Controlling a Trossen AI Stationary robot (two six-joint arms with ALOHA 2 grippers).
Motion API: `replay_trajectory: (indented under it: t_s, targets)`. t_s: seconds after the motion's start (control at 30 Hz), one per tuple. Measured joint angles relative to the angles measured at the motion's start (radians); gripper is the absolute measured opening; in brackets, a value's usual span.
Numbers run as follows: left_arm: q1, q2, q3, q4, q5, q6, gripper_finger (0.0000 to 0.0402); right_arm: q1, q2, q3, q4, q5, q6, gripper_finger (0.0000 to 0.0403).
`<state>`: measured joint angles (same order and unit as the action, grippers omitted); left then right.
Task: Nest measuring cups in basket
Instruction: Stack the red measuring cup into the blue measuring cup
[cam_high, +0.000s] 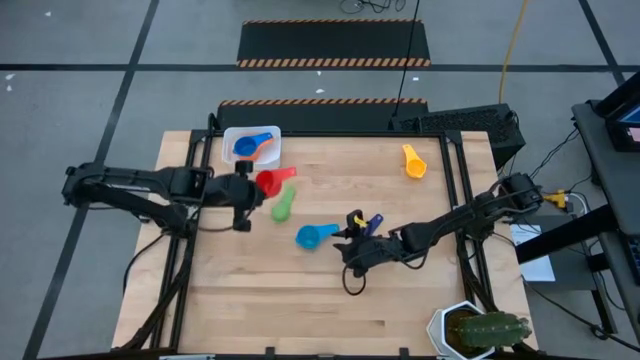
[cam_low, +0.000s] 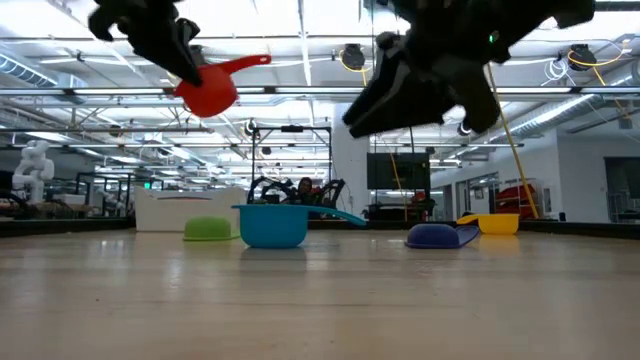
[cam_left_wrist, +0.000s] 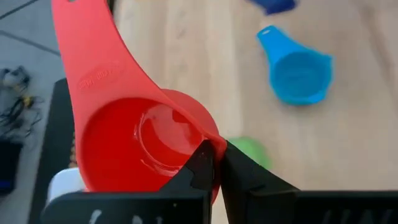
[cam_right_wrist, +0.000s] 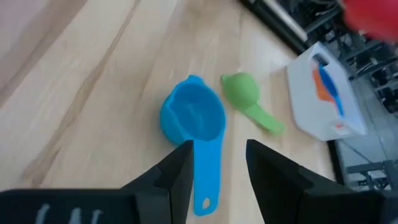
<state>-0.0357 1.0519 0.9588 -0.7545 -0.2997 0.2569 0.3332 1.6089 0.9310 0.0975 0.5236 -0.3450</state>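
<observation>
My left gripper (cam_high: 247, 190) is shut on the red measuring cup (cam_high: 270, 181), held in the air just in front of the white basket (cam_high: 231, 136). Blue and orange cups (cam_high: 253, 146) lie in the basket. On the table sit the green cup (cam_high: 283, 206), mouth down, the light blue cup (cam_high: 314, 236), the navy cup (cam_high: 373, 223) and, farther off, the yellow cup (cam_high: 413, 160). My right gripper (cam_right_wrist: 214, 168) is open and hangs above the light blue cup's handle (cam_right_wrist: 207, 177). The low view shows it well clear of the table (cam_low: 400, 95). My left gripper pinches the red cup by the bowl's rim (cam_left_wrist: 213, 140), on the side opposite the handle. One finger (cam_left_wrist: 198, 168) is inside the bowl and the other (cam_left_wrist: 239, 174) outside. The cup is lifted clear (cam_low: 207, 92), with its handle (cam_low: 245, 64) pointing away from the fingers.
A white hexagonal cactus pot (cam_high: 470, 328) stands at the table's near right corner. Black frame rails run along the left and right sides. Bare wood lies near the front edge (cam_high: 270, 300).
</observation>
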Motion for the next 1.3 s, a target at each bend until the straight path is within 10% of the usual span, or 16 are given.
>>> replay_trajectory:
  t_s: [0.83, 1.3]
  targets:
    - [0.663, 0.080, 0.000, -0.004, 0.153, 0.348, 0.0008, -0.021, -0.112, 0.000, -0.013, -0.005, -0.090, 0.0139]
    - [0.791, 0.300, 0.000, -0.005, 0.166, 0.432, 0.0012, -0.018, -0.112, 0.000, -0.021, -0.005, -0.087, 0.0139]
